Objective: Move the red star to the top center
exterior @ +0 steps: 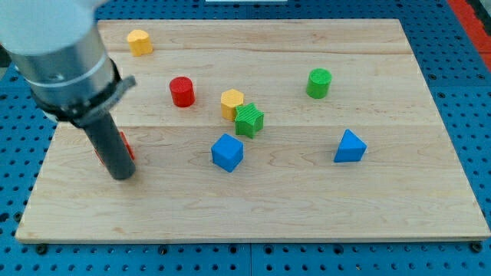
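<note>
Camera view. My tip (123, 175) is down on the wooden surface (307, 207) at the near left. No fingers on this rig, only the rod. The red star (125, 145) sits right behind the rod, mostly hidden, apparently touching it.

Far left: yellow block (139, 41). Centre: red cylinder (182, 91), yellow hexagon (232, 103) touching green star (249, 120), blue cube (227, 152) just nearer. Right: green cylinder (319, 83), blue triangle (350, 146).

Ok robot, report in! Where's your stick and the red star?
My tip down at board's left, touching red star, mostly hidden behind the rod. Star far from top center. Red cylinder sits near the path there.
</note>
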Available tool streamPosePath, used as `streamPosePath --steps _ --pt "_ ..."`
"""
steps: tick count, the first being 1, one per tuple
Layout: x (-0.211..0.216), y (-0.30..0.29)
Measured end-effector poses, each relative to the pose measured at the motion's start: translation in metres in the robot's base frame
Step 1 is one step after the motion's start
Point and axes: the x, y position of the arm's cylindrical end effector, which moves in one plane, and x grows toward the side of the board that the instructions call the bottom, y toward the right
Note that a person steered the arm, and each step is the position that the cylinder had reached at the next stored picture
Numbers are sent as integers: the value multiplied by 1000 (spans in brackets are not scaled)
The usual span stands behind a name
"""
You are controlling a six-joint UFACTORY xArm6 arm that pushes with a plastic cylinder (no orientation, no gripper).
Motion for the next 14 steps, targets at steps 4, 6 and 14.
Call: streamPosePath --steps 4,6,14 --pt "-88 -82" --pt "-82 -80" --pt "-234 119"
